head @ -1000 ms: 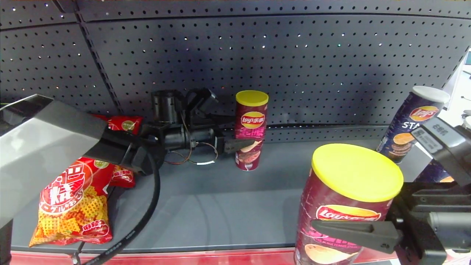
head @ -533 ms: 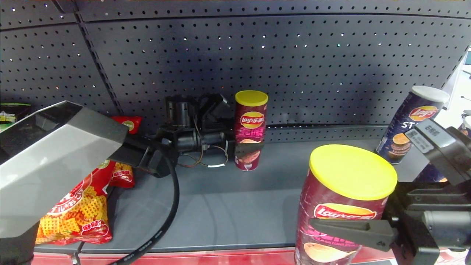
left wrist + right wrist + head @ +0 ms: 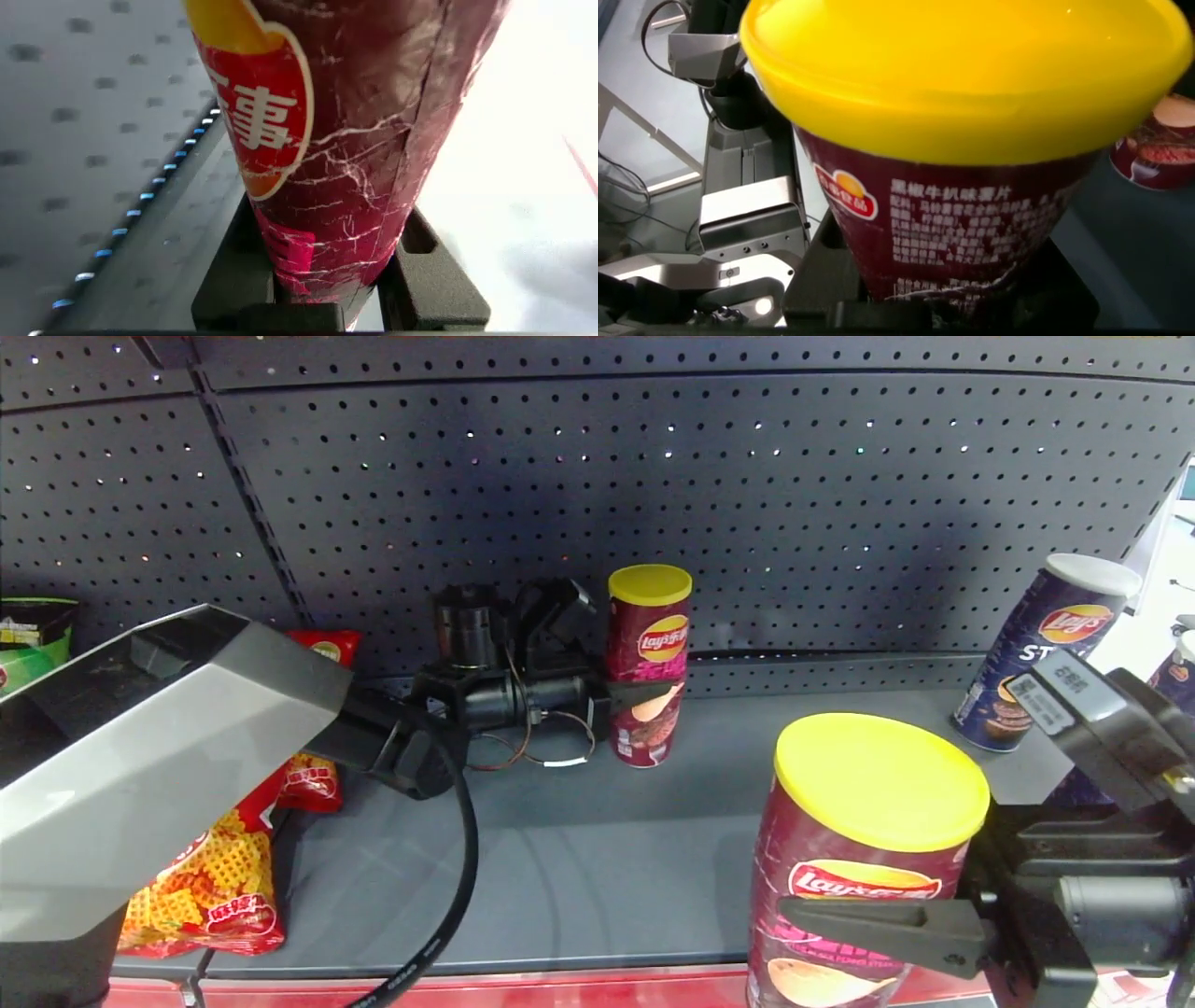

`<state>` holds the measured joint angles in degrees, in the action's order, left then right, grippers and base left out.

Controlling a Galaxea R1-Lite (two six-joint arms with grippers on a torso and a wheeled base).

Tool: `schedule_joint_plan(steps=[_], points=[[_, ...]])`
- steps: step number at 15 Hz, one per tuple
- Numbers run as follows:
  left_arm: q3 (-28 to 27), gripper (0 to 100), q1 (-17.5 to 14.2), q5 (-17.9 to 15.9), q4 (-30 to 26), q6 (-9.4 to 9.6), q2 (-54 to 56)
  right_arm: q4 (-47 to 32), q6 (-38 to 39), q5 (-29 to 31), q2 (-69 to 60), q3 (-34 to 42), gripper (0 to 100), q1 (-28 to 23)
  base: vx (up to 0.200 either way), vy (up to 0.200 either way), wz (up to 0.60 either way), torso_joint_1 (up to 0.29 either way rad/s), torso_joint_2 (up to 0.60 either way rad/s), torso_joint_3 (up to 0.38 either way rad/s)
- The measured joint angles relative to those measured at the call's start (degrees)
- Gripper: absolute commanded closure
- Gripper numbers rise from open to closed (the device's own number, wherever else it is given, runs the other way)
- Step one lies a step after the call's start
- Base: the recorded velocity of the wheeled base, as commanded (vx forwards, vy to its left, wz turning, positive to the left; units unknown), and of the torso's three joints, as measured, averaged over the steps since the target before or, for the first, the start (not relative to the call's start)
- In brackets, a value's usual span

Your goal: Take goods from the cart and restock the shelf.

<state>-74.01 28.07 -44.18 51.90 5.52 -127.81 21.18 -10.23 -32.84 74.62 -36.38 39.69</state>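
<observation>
A maroon chip can (image 3: 651,616) with a yellow lid stands upright at the back of the grey shelf (image 3: 579,859), near the pegboard. My left gripper (image 3: 649,695) is shut on its middle from the left. In the left wrist view the can (image 3: 355,140) sits between the gripper's (image 3: 332,289) fingers. A second maroon can (image 3: 878,784) with a yellow lid is at the shelf's front right edge, with my right gripper (image 3: 868,915) shut on its lower body. The right wrist view shows this can (image 3: 971,75) clamped in that gripper (image 3: 948,280).
Red snack bags (image 3: 210,896) (image 3: 317,775) lie on the shelf's left side, and a green pack (image 3: 28,635) is at the far left. A blue chip can (image 3: 1055,644) stands at the back right. Open shelf floor lies between the two maroon cans.
My left arm has pushed to the right and carried its can a little rightward along the back wall, turning it slightly. The right gripper's can has sunk slightly.
</observation>
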Motion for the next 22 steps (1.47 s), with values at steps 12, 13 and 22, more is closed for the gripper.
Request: schedule_joint_plan(steps=[12, 13, 22], points=[[25.4, 100, 5.9, -0.2, 1.4, -1.85, 17.8, 1.2, 0.0, 0.0, 0.7, -0.7, 100, 0.0, 0.000, 0.000, 0.00, 0.000, 0.00, 0.000], [27.6, 100, 6.5, -0.2, 1.5, -1.85, 19.2, 1.1, 0.0, 0.0, 0.7, -0.7, 100, 0.0, 0.000, 0.000, 0.00, 0.000, 0.00, 0.000], [30.5, 100, 8.7, 0.0, 1.3, -1.76, 20.4, 1.2, 0.1, 0.0, 0.5, -0.8, 100, 0.0, 0.000, 0.000, 0.00, 0.000, 0.00, 0.000]])
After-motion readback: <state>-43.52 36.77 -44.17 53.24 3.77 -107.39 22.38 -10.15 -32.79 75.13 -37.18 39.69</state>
